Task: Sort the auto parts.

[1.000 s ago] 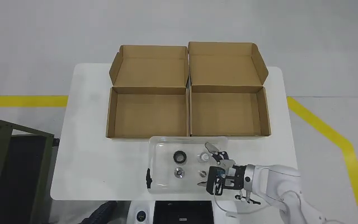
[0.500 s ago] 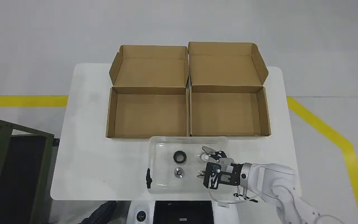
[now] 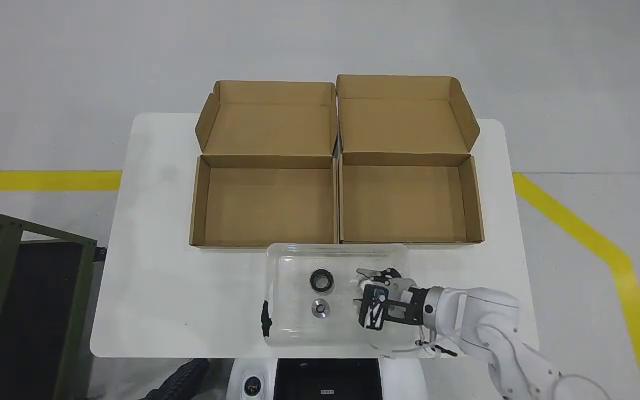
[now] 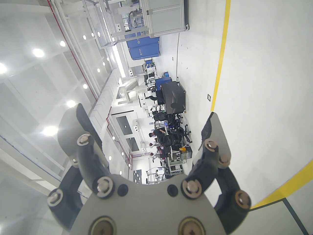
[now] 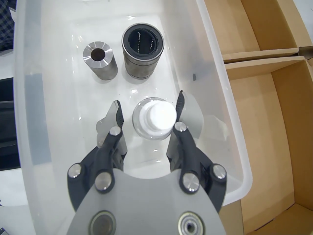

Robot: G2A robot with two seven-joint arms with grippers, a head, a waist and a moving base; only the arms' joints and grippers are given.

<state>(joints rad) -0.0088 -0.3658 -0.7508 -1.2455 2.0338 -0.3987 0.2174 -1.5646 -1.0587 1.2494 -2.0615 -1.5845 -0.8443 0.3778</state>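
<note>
A clear plastic bin [image 3: 290, 255] [image 5: 212, 50] at the table's near edge holds four parts. A white round plastic part [image 5: 159, 118] [image 3: 364, 281] stands between the fingers of my right gripper [image 5: 149, 110] [image 3: 372, 290], which is open and straddles it, one finger close against its side. Beyond it stand a black-lined linear bearing [image 5: 142, 50] [image 3: 322, 279] and a smaller steel bushing [image 5: 99, 60] [image 3: 319, 308], both upright. My left gripper [image 4: 146, 123] is open, holds nothing, and points out at the hall.
Two open cardboard boxes stand side by side behind the bin, the left box [image 3: 264, 205] and the right box [image 3: 405, 202] [image 5: 281, 79]. Their lids fold back. White table [image 3: 160, 280] lies bare to the left of the bin.
My right gripper has moved left and down into the bin, coming around the white part. The parts have not moved.
</note>
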